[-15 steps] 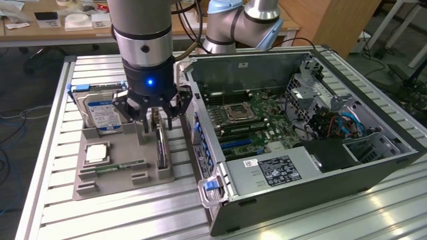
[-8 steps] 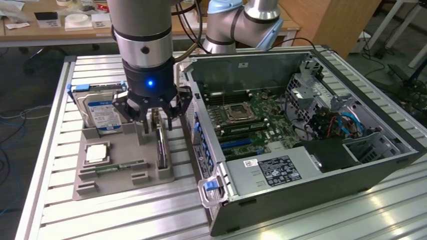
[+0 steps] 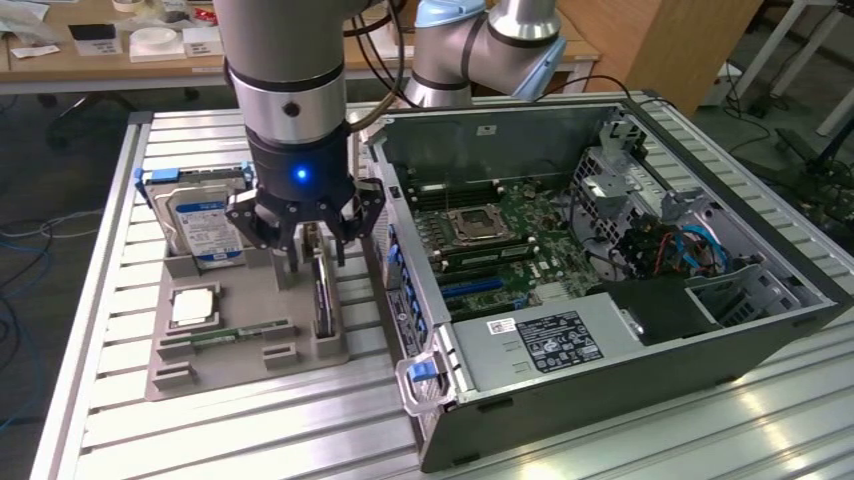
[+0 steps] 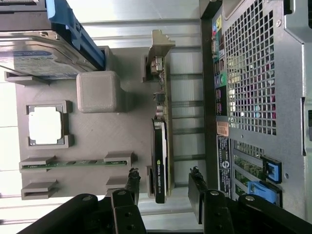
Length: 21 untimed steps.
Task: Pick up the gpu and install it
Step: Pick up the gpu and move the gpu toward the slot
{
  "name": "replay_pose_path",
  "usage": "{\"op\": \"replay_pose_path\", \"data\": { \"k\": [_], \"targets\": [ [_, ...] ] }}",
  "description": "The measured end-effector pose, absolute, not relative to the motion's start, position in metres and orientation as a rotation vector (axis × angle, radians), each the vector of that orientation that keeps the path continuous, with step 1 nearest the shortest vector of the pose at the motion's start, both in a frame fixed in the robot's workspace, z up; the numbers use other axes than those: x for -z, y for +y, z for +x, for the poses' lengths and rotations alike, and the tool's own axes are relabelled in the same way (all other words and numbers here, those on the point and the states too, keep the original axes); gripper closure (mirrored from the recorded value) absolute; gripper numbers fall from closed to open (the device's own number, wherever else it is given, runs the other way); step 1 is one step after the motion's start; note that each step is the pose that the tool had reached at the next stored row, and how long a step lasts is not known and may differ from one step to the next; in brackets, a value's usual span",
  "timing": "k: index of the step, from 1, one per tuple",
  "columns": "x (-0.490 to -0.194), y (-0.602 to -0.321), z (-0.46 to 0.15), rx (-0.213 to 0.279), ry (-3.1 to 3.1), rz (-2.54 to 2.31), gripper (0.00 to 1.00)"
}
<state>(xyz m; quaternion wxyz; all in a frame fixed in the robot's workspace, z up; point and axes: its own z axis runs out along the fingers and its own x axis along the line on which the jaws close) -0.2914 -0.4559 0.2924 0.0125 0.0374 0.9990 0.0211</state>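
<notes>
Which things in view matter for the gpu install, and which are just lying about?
In the job: gpu, on edge in gray holder; open tool straddling it; open computer case.
Lying about: hard drive, processor chip, memory stick.

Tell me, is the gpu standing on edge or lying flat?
Standing on edge: the gpu sits upright in the slots of the grey holder.

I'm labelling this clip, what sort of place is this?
Probably a robotics lab or workshop: an open desktop computer case lies on a slotted aluminium table, beside a grey fixture tray holding the gpu and other parts.
</notes>
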Motion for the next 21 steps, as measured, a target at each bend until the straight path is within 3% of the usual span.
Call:
{"op": "replay_pose_path", "data": {
  "k": [21],
  "targets": [
    [-0.273,-0.455,-0.291,-0.065,3.114,0.117,0.47]
  ]
}}
